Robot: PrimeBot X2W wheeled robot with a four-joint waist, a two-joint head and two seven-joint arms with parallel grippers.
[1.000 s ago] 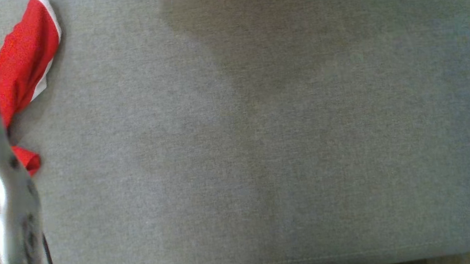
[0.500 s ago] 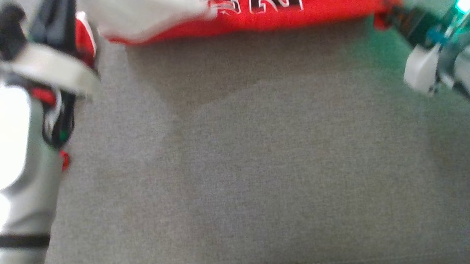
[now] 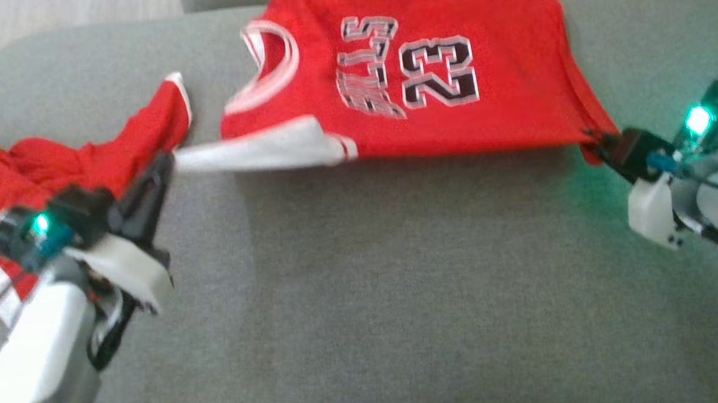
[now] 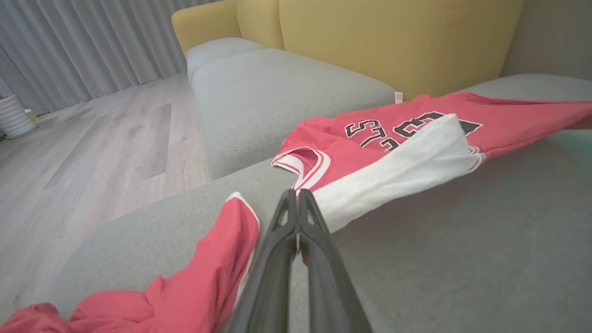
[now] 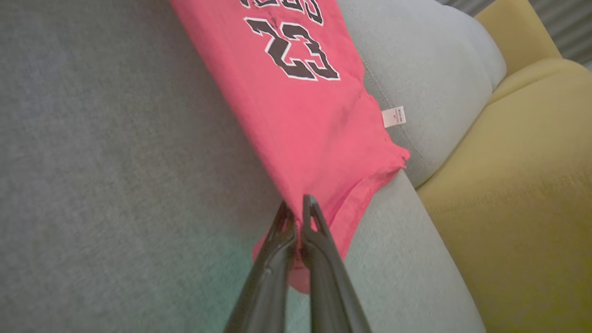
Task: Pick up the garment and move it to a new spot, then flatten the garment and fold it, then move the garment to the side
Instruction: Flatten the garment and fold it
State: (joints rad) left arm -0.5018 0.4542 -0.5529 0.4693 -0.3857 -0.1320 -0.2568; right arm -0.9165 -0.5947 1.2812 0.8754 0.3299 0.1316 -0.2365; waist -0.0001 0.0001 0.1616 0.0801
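**Two grippers, one jersey strung between them**

Far left, a second red garment lies crumpled beside the left arm. The left gripper is pinched shut on the jersey's white edge. The jersey spans the far part of the grey cushion, its long axis running side to side. The right gripper is clamped on its red hem corner. Flattening likely means drawing both ends apart evenly, and the crumpled heap could snag.

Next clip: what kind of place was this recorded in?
Probably a living room, home or mock-up: a grey fabric sofa cushion, a mustard-yellow upholstered backrest, pale wood-plank flooring and grey pleated curtains.
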